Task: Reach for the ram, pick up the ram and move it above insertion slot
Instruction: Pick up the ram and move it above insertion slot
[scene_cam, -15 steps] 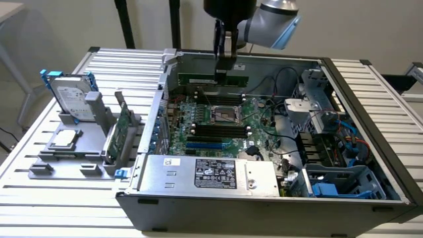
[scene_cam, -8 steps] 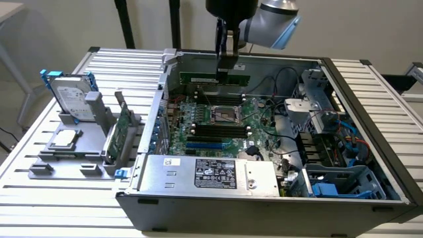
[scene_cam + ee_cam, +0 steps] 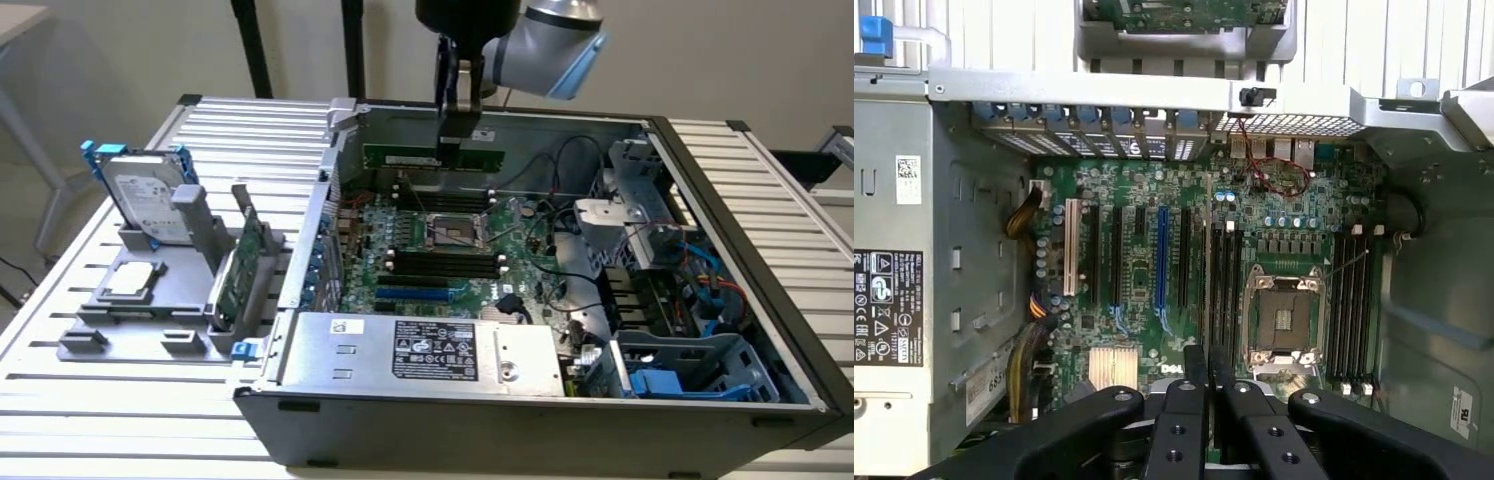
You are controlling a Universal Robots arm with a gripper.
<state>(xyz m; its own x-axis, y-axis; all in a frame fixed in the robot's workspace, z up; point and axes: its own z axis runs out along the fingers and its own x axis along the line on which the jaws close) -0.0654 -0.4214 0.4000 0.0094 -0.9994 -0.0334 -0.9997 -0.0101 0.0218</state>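
Wrist view: jaws (image 3: 1208,400) nearly closed, pads pinching the thin edge of the ram (image 3: 1208,372) seen end-on between them. Beyond, the motherboard (image 3: 1154,300) lies face-up, with memory slots (image 3: 1226,280) at about 12 o'clock from the jaws and the CPU socket (image 3: 1284,318) at 1 o'clock.

Exterior view: the ram (image 3: 435,157) hangs held edge-down, presumably so its contacts face the slots, above the open computer case (image 3: 534,400). On the tabletop (image 3: 80,400) at 9 o'clock of the case, a grey fixture (image 3: 174,290) keeps the hard drive (image 3: 140,200) and expansion card (image 3: 238,270) upright.
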